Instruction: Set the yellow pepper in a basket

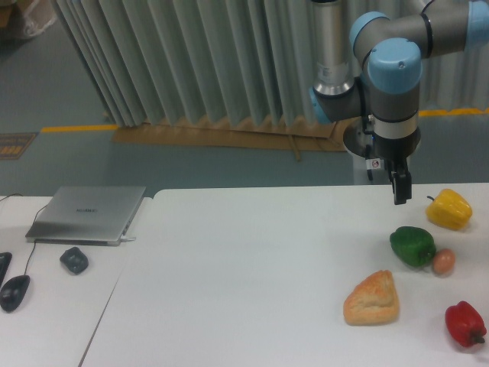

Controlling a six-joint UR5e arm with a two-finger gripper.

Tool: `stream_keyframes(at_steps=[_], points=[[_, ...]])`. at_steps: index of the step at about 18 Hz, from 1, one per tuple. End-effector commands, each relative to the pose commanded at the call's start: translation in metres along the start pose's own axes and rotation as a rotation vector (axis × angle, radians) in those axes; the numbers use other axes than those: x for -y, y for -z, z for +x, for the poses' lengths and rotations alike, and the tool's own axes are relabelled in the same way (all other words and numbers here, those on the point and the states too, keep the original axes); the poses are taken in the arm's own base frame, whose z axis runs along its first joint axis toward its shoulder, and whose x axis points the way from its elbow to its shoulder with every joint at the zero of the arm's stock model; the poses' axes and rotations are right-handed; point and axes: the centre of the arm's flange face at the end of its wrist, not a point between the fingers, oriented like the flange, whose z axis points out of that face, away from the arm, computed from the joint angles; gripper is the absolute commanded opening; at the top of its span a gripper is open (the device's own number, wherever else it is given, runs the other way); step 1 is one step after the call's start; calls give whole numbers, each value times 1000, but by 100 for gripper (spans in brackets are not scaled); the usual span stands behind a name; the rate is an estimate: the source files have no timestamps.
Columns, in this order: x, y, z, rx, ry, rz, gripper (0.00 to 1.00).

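The yellow pepper (449, 209) lies on the white table (244, 275) near its far right edge, glossy and lumpy, with its dark stem pointing left. My gripper (400, 188) hangs just left of the pepper and well above it, clear of it, with nothing in it. Its dark fingers show as one narrow shape from this angle, so I cannot tell whether they are open or shut. No basket is in view.
A green pepper (412, 246) and a small brown egg-like thing (443, 261) lie just in front of the yellow pepper. A bread piece (373, 298) and a red pepper (466, 323) sit nearer. On the left are a laptop (88, 214), a mouse (15, 292) and a dark lump (74, 260).
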Motion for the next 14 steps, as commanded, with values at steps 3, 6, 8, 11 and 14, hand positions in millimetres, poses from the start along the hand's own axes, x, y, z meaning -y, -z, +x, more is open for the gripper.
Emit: stream_keyframes(at_steps=[3, 6, 8, 11, 14], points=[[0, 1, 1, 1, 2, -5, 100], [-2, -1, -2, 16, 16, 8, 100], [0, -11, -2, 45, 22, 15, 100], [0, -4, 2, 106, 28, 1, 100], [-1, -6, 3, 95, 34, -2, 100]])
